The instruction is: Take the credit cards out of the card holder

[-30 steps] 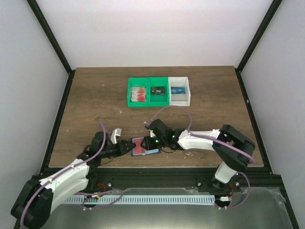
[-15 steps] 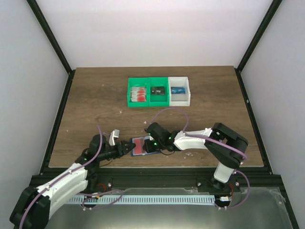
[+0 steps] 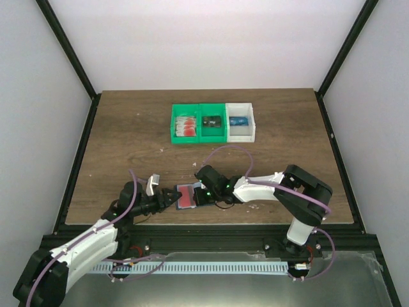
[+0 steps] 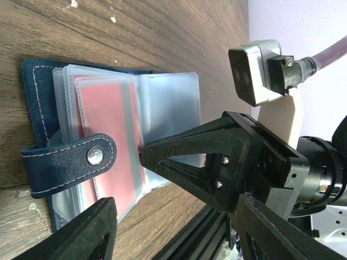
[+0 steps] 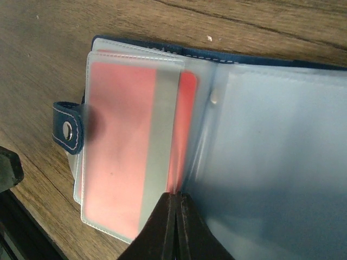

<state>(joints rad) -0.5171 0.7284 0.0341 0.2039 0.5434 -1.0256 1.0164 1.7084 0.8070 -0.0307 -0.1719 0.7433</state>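
Right jaws just pinched shut at the credit card (image 5: 119, 157) edge — left jaws now open beside the card holder (image 4: 38, 86) — likely pull next.

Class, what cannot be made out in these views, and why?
- Right wrist view: whether the shut right hand pinches the red plastic card or only its clear sleeve; fingertips cover it.
- Top view: contents of the green and white plastic bins; too small.
- Left wrist view: how many cards sit in the navy-blue folding card holder; stacked sleeves overlap.
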